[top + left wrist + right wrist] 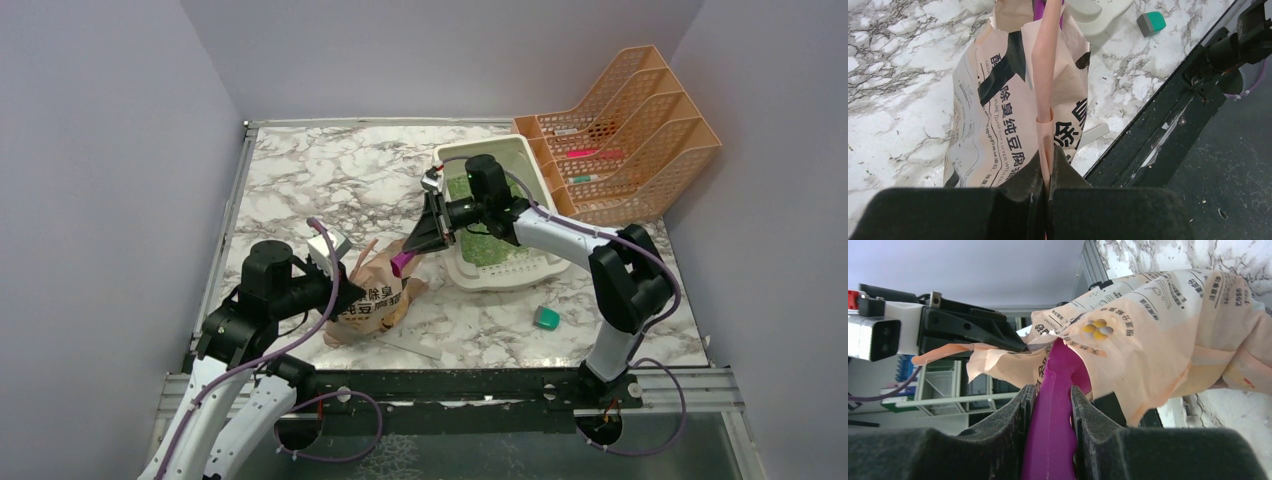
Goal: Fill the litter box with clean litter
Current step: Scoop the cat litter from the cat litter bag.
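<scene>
The cream-white litter box (pixel 497 272) sits right of centre with green clean litter (pixel 484 249) in it, partly hidden by the right arm. A tan paper bag (pixel 370 305) with dark characters stands to its left. My left gripper (pixel 347 291) is shut on the bag's top edge strip (pixel 1044 100), holding it up. My right gripper (pixel 420 240) is shut on the handle of a magenta scoop (pixel 1055 410), whose head goes into the bag's mouth (pixel 1073 352). The scoop's tip shows at the bag opening (pixel 402 262).
An orange mesh file rack (pixel 620 135) stands at the back right, holding pens. A small teal block (pixel 547 318) lies in front of the litter box, also in the left wrist view (pixel 1151 23). The black table rail (pixel 1168 115) runs along the near edge.
</scene>
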You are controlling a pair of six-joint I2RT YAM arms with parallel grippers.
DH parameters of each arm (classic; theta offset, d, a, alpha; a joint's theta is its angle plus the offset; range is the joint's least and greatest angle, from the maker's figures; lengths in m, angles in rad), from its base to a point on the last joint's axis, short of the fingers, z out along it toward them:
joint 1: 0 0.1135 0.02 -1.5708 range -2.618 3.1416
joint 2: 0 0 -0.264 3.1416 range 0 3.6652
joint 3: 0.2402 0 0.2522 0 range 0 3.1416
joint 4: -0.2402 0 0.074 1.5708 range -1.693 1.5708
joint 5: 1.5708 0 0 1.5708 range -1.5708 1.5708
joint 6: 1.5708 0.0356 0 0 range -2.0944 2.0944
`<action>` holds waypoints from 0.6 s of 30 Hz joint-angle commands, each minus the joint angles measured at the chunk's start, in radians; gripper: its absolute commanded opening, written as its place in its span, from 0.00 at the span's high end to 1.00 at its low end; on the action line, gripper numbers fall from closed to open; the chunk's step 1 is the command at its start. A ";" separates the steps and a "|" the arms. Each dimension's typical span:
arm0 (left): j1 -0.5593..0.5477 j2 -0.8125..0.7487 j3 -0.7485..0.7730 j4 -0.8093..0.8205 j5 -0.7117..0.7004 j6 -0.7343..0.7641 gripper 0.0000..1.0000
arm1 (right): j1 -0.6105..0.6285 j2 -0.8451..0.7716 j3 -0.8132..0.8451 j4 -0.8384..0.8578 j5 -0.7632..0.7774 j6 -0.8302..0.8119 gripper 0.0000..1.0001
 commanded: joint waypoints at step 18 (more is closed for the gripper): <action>-0.001 -0.007 -0.010 0.001 0.032 -0.010 1.00 | -0.104 -0.125 -0.180 0.238 0.027 0.215 0.99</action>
